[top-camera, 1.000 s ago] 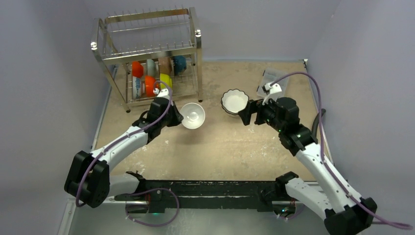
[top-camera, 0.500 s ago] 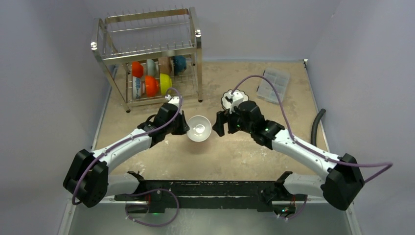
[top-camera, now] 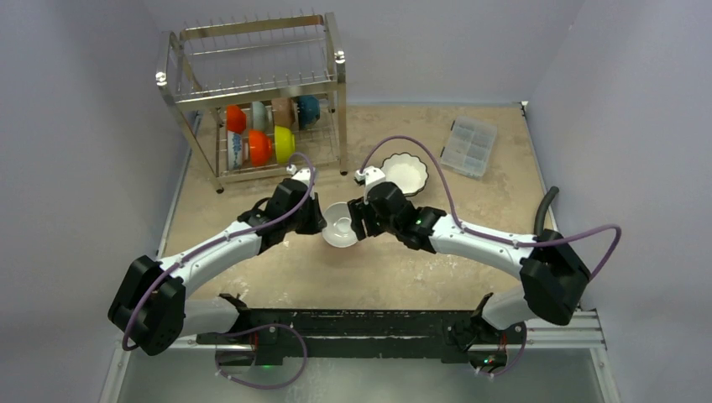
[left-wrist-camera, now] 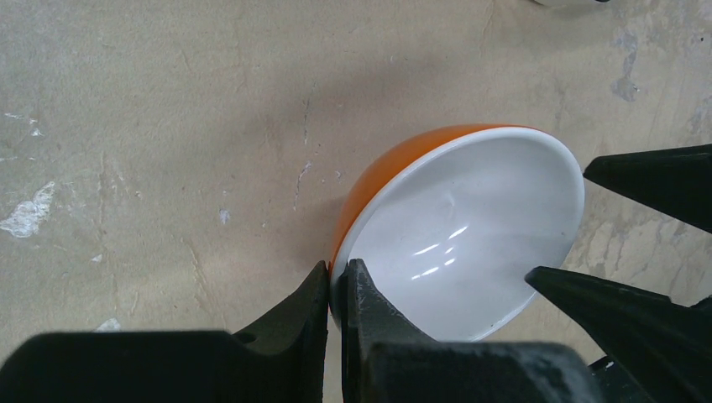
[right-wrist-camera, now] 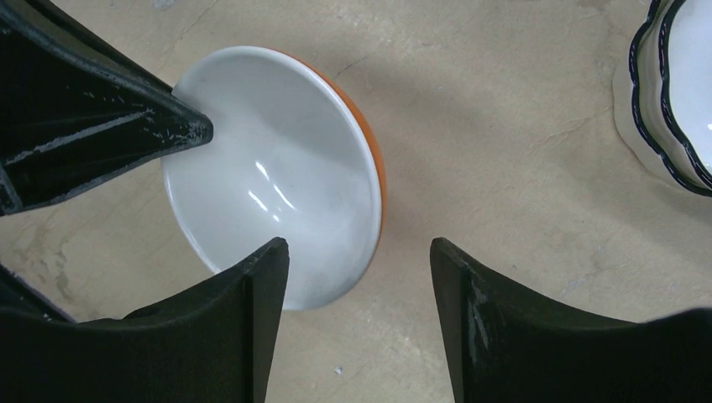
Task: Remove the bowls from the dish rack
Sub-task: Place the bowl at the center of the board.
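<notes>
Left wrist view: the left gripper (left-wrist-camera: 336, 281), arm stretched forward, pinches the near rim of the orange bowl (left-wrist-camera: 458, 235). The right gripper (right-wrist-camera: 359, 252) has its fingers spread, with the opposite rim between them.

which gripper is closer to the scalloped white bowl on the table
Right. The right gripper is just near-left of the scalloped bowl; the left gripper is farther left, shut on the orange bowl between them.
</notes>
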Available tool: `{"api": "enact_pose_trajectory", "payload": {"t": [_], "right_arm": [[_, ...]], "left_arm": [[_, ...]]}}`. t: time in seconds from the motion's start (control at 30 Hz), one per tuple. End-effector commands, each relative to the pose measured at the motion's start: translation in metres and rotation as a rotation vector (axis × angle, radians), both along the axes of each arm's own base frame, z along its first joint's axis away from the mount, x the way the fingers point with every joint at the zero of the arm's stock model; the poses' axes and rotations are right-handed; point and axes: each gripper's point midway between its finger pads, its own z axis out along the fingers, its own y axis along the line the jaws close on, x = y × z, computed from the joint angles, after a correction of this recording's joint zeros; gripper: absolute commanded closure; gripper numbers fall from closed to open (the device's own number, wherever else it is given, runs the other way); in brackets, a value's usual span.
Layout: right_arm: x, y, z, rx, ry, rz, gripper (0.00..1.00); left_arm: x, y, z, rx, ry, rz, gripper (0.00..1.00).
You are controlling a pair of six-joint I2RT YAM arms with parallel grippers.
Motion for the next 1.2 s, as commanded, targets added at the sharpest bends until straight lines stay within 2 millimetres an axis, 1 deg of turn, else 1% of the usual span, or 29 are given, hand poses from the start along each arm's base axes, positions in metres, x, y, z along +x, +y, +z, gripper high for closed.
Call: {"api": "enact_pose_trajectory", "payload": {"t": [0.0,0.13,0.23,0.33,0.43,0.47,0.5,0.6,0.67,0.87,1.0,1.17], "right_arm": [[0.02,0.013,0.017,-0.001,-0.079,-0.079,0.36],[0.028,0.012,0.009,-0.039,-0.088,-0.128,0.47],[0.03,0.013,0.003,-0.064,-0.078,-0.139,0.58],[0.03,0.014,0.004,-0.072,-0.073,-0.137,0.73],[0.027,0.012,0.002,-0.087,-0.056,-0.134,0.9],[0.025,0.011,0.001,-0.094,-0.048,-0.133,0.94],[0.022,0.009,0.0,-0.1,-0.035,-0.133,0.99],[0.011,0.006,-0.006,-0.102,0.011,-0.121,1.0],[0.003,0.002,-0.01,-0.106,0.044,-0.107,1.0],[-0.003,-0.022,-0.015,-0.16,0.058,-0.155,1.0],[0.002,-0.049,-0.015,-0.163,0.081,-0.216,1.0],[0.017,-0.098,-0.011,-0.108,0.113,-0.321,1.0]], "left_arm": [[0.004,-0.011,0.014,-0.036,-0.046,-0.038,1.0],[0.0,-0.012,0.015,-0.045,-0.049,-0.047,1.0],[-0.003,-0.01,0.012,-0.042,-0.044,-0.045,1.0],[-0.006,-0.007,0.008,-0.038,-0.039,-0.042,1.0],[-0.006,-0.004,0.01,-0.038,-0.054,-0.03,1.0],[-0.005,-0.003,0.012,-0.038,-0.064,-0.023,0.98],[-0.005,-0.002,0.015,-0.04,-0.074,-0.017,0.92],[-0.002,0.004,0.024,-0.038,-0.119,0.008,0.81],[0.0,0.007,0.031,-0.043,-0.148,0.023,0.71],[0.003,0.019,0.056,-0.059,-0.247,0.073,0.45],[0.006,0.035,0.069,-0.036,-0.311,0.136,0.33],[0.006,0.057,0.074,-0.015,-0.368,0.227,0.22]]}}
